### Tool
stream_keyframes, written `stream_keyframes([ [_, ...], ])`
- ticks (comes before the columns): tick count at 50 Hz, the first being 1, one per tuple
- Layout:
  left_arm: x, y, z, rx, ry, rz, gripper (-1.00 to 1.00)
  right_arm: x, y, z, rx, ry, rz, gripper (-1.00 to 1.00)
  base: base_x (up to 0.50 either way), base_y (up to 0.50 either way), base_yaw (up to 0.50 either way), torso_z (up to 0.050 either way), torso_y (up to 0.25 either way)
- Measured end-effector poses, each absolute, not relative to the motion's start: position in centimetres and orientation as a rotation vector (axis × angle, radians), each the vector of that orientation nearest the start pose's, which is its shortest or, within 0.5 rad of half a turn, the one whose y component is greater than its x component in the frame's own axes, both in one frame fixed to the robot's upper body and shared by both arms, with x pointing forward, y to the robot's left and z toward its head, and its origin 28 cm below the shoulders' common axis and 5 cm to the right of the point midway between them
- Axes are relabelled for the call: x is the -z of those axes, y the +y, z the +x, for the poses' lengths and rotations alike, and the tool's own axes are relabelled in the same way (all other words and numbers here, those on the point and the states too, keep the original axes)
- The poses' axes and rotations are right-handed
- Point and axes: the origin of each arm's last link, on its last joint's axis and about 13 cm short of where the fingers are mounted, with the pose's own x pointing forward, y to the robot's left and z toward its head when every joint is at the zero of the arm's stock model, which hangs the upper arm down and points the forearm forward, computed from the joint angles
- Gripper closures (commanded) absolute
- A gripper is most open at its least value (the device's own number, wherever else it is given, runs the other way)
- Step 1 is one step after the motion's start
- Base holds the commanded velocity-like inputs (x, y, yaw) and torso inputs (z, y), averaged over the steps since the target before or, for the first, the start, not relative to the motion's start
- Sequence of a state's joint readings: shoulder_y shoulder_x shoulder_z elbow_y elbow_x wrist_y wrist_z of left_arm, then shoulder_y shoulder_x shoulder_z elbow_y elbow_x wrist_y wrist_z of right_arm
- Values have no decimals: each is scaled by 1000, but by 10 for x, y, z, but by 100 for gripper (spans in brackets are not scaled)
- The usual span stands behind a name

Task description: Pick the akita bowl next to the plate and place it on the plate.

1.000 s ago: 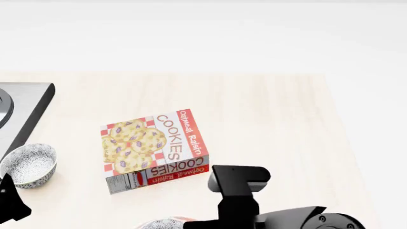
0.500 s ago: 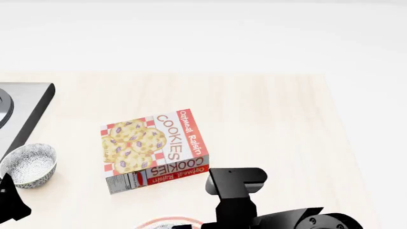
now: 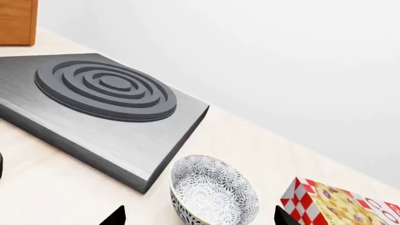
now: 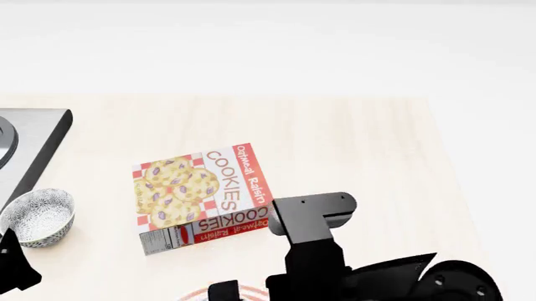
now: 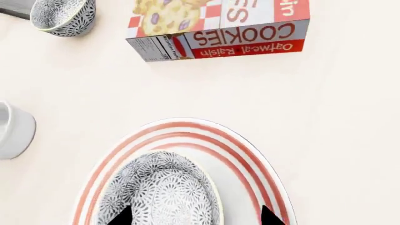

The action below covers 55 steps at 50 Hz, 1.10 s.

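The akita bowl [image 5: 164, 190] is seen resting on the plate [image 5: 250, 171], directly below the right gripper [image 5: 194, 216]. The two dark fingertips stand apart on either side of the bowl's right wall. The tips appear spread wide and clear of the bowl's speckled wall, so the claw is taken to be open and holding nothing. The bowl sits upright inside the red-striped rim, somewhat toward one side of the plate rather than at its centre. The placement is therefore judged to be done, with the release made from straight above so that the bowl is not tipped.

Beyond the plate from this claw, the cookie box [image 5: 218, 26] lies flat on the table [image 5: 350, 117]. A white cup [image 5: 14, 131] stands off to one side, apart from the plate.

The second speckled bowl [image 3: 212, 192] is found just ahead of the left gripper [image 3: 198, 217], between its two widely parted fingertips, which touch nothing. That bowl stands just beside the corner of the grey burner slab [image 3: 106, 110]. The left claw is held open and idle, since this bowl is well away from the plate and is not the one asked for.
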State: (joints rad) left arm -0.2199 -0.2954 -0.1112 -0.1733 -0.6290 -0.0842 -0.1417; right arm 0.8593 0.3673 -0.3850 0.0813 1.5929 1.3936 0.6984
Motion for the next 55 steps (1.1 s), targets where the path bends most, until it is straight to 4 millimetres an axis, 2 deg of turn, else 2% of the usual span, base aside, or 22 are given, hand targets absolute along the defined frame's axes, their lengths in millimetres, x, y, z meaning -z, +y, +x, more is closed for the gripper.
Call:
stream_keyframes([
  [13,-43,299,257,-265,-1,-369,-100,-196,-88,264,-495,785,31,-100,0,0,0,0,0],
  [26,-43,299,257,-265,-1,-369,-100,-198,-93,258,-411,644,40,-100,0,0,0,0,0],
  [37,-44,299,257,-264,-1,-370,-100,-190,-99,250,-325,469,42,-100,0,0,0,0,0],
  [55,-43,299,257,-264,-2,-367,-100,-155,-117,238,-116,264,51,-100,0,0,0,0,0],
])
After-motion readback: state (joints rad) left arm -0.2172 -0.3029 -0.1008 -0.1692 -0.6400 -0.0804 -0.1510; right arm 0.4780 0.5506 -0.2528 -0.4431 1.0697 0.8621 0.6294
